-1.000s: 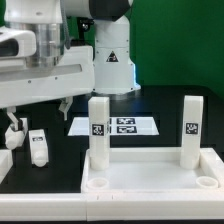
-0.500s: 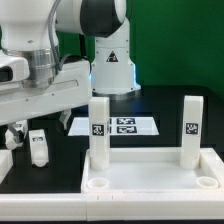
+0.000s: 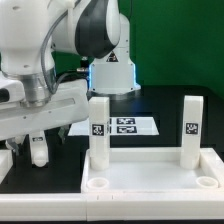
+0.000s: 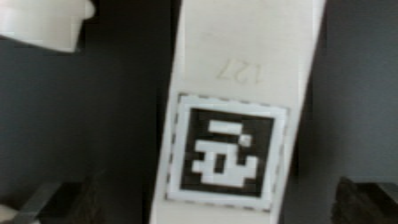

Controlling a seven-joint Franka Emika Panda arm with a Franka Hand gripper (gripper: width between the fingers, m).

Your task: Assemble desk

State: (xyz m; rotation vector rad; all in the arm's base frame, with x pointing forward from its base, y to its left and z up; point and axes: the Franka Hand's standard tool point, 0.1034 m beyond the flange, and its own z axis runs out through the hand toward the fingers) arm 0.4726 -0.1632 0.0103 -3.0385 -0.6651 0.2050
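Leg [image 4: 240, 100] below gripper [image 4: 205, 198] (apparently astride)

The desk top [image 3: 150, 160] and 2 upright legs [image 3: 99, 150] are white, their tags [image 3: 98, 128] blocky black-and-white, the table [image 3: 60, 182] black.

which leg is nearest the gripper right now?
The loose leg lying on the table at the exterior view's left, under the gripper. The two upright legs stand in the desk top, farther away.

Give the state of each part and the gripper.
Gripper, open, astride the loose leg.
Loose leg, lying on the table, ungripped.
Desk top, lying flat, rim up.
Two legs, standing upright in the desk top.
Marker board, flat on the table.
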